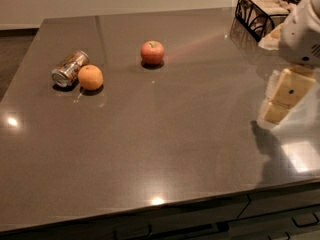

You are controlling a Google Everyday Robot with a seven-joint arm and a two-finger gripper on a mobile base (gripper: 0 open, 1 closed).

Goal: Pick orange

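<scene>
The orange [90, 77] is a small round bright-orange fruit lying on the dark grey countertop [165, 149] at the left. It touches a silver-and-orange drink can [70, 68] that lies on its side just left of it. My gripper [283, 95] hangs over the right side of the counter, far to the right of the orange, with its tan fingers pointing down well above the surface. It holds nothing that I can see.
A reddish apple [152, 52] sits at the middle back of the counter. A black wire basket [260, 11] stands at the back right, behind my arm. Drawer fronts run below the counter's front edge.
</scene>
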